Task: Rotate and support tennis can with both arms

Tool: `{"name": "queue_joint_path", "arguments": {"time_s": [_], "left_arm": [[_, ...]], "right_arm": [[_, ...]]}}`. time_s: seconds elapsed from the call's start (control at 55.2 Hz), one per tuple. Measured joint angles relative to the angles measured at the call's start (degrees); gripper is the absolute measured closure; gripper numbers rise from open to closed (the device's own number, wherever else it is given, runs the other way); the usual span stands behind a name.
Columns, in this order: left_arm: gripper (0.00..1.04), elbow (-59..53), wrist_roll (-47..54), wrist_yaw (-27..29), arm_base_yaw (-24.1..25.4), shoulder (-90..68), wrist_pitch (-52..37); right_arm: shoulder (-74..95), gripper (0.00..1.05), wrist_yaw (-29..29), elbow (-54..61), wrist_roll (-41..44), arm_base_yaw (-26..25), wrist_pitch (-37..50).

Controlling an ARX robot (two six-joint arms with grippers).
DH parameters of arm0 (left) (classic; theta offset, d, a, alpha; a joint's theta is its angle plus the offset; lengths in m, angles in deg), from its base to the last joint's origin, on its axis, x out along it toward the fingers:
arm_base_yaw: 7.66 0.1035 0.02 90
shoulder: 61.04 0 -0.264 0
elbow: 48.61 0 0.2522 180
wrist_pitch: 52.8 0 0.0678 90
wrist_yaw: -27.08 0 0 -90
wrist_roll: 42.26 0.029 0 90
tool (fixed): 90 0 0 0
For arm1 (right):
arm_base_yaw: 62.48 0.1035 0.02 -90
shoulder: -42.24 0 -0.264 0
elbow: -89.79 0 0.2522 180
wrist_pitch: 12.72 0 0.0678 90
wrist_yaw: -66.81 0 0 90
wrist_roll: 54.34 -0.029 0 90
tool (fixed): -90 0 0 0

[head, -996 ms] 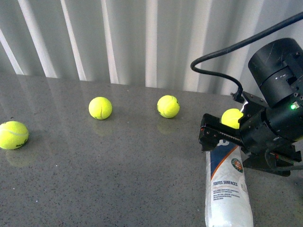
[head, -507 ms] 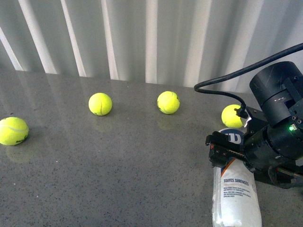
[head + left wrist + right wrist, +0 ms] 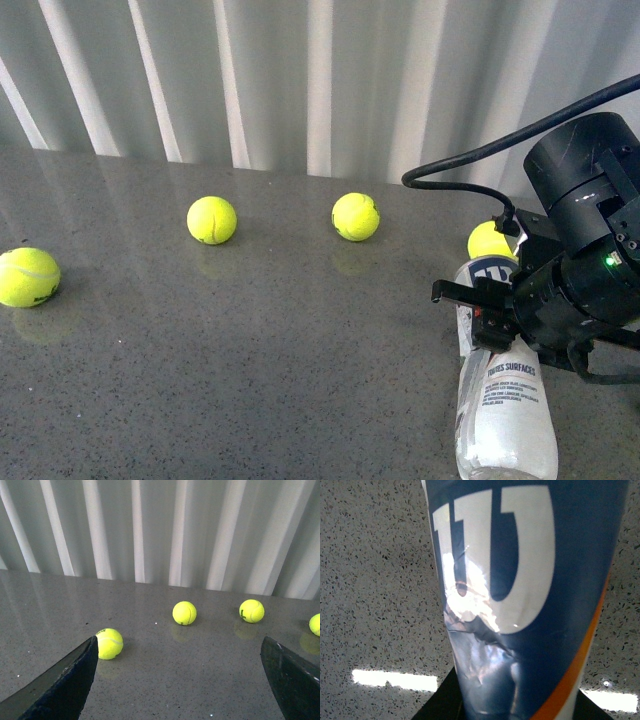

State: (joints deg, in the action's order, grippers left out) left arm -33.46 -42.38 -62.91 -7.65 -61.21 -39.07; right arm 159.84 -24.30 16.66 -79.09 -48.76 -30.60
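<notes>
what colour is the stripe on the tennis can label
Orange, beside the navy label's white W on the tennis can; clearest in the right wrist view.

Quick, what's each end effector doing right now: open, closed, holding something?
Left end effector: open, holding nothing.
Right end effector: closed on the can.

Glossy plastic tennis can (image 3: 505,400), speckled table (image 3: 250,350)

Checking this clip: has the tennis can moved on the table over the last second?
Yes. In the front view the tennis can has shifted right, and its far end now nearly meets the rightmost tennis ball.
</notes>
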Motion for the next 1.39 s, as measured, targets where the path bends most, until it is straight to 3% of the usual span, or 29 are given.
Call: {"name": "queue_joint_path", "arguments": {"time_s": [0.217,0.398,0.561,0.688,0.797,0.924,1.087,1.395], "left_arm": [[0.07,0.0,0.0,0.0,0.0,0.0,0.0],[0.07,0.0,0.0,0.0,0.0,0.0,0.0],[0.07,0.0,0.0,0.0,0.0,0.0,0.0],[0.07,0.0,0.0,0.0,0.0,0.0,0.0],[0.07,0.0,0.0,0.0,0.0,0.0,0.0],[0.07,0.0,0.0,0.0,0.0,0.0,0.0],[0.07,0.0,0.0,0.0,0.0,0.0,0.0],[0.07,0.0,0.0,0.0,0.0,0.0,0.0]], "right_arm": [[-2.8,0.95,3.3,0.0,3.5,2.1,0.2],[-6.9,0.98,11.1,0.8,12.2,5.1,2.8],[-10.1,0.98,18.3,4.5,24.9,7.4,9.9],[-11.8,0.98,22.8,10.0,41.0,8.9,20.8],[-12.3,0.98,22.4,15.8,56.4,9.3,31.2],[-11.5,0.99,17.9,23.5,81.2,9.3,41.8],[-8.8,0.99,15.4,23.8,89.0,11.3,45.1],[-0.3,0.99,13.5,13.5,89.3,17.4,42.1]]}}
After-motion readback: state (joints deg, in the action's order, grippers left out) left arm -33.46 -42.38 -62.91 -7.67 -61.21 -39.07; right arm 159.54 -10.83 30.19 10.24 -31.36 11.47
